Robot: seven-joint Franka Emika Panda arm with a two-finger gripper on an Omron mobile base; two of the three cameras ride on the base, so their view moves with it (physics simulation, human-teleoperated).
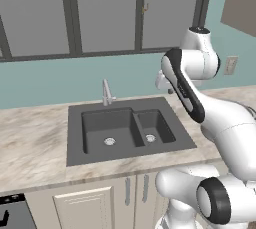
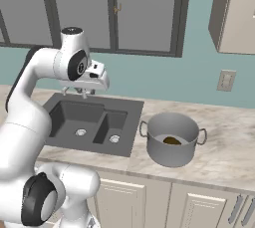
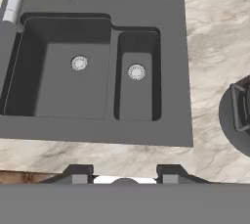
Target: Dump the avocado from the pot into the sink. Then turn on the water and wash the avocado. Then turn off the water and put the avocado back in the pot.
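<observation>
The sink [image 2: 89,120] sits set into a marbled counter [image 2: 224,152], its dark charcoal body split into a large basin on the left and a small basin on the right, each with a round silver drain [image 3: 79,63] at the bottom. Both basins are dry-looking and hold nothing. A slim silver faucet [image 1: 106,93] stands at the back rim of the sink, behind the large basin. The pot [image 2: 172,139], grey metal with small side handles, stands upright on the counter just to the right of the sink, apart from its rim. The avocado [image 2: 172,141] lies inside the pot on its floor, a dark brownish-olive lump seen over the near wall. In the hand view the edge of the pot [image 3: 239,115] shows at the far right, with one handle visible. The gripper [image 2: 82,91] hangs above the front of the sink, away from the faucet, pointing downward and touching nothing. Its jaws are open and hold nothing; the fingertips [image 3: 78,174] rise at the bottom of the hand view over the counter strip in front of the sink. Grey window panes [image 1: 100,13] line the wall above a teal backsplash, and a wall outlet [image 2: 226,80] sits to the right, above the pot.
</observation>
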